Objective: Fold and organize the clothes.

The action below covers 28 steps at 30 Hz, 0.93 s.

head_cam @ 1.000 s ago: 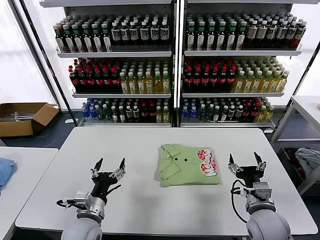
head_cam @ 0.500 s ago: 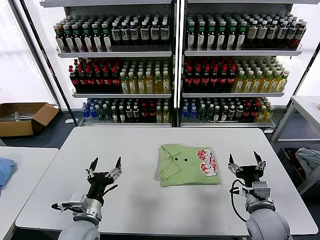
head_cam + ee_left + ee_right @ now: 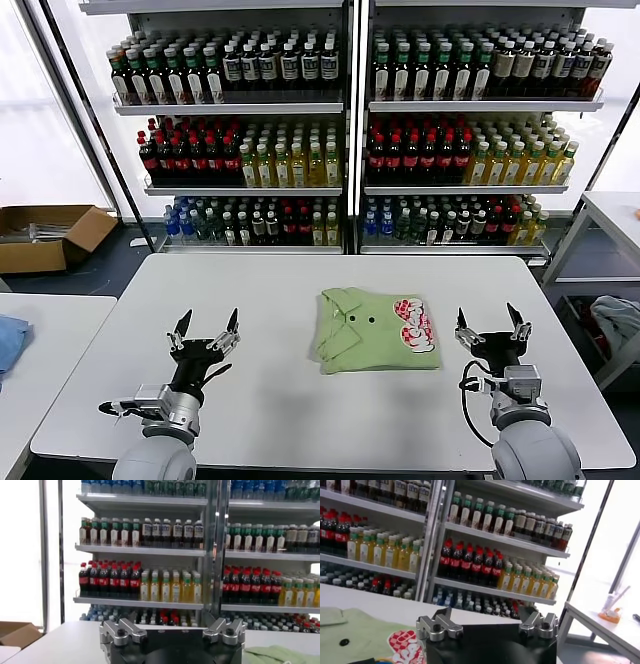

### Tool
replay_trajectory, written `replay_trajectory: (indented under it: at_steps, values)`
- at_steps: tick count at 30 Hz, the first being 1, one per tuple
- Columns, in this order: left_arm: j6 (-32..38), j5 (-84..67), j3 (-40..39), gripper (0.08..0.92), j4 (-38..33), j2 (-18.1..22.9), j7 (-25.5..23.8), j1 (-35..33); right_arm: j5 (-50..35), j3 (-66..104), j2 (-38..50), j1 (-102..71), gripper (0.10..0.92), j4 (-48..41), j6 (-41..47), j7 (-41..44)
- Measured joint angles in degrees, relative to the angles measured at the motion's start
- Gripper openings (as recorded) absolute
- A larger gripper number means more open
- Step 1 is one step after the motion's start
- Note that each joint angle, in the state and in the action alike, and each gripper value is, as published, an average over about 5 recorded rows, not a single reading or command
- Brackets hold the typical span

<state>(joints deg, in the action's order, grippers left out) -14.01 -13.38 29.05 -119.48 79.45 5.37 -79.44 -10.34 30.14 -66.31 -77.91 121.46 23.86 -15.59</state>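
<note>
The light green polo shirt (image 3: pixel 375 330) lies folded into a neat rectangle on the white table (image 3: pixel 280 300), collar and small dark buttons toward the left, red-and-white graphic at its right. It also shows in the right wrist view (image 3: pixel 360 635) and as a corner in the left wrist view (image 3: pixel 280 655). My left gripper (image 3: pixel 206 332) is open and empty, pointing forward, well left of the shirt near the table's front. My right gripper (image 3: pixel 490 325) is open and empty, pointing forward, just right of the shirt.
Shelves of bottles (image 3: pixel 340 130) stand behind the table. A cardboard box (image 3: pixel 45 235) lies on the floor at the far left. A blue cloth (image 3: pixel 8 340) lies on a side table at left. A pale cloth (image 3: pixel 620 320) sits at right.
My left gripper has drifted a little to the left and slightly up. The right gripper and the shirt have not moved.
</note>
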Motion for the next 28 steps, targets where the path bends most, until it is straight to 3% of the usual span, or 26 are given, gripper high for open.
replay_trajectory:
  at_steps: [28]
  values:
    - [-1.4,0.5,-0.5,0.823,1.6,-1.0,-1.2,1.7,-0.4,0.2,-0.4,0.3,0.823,-0.2,-1.4,1.0]
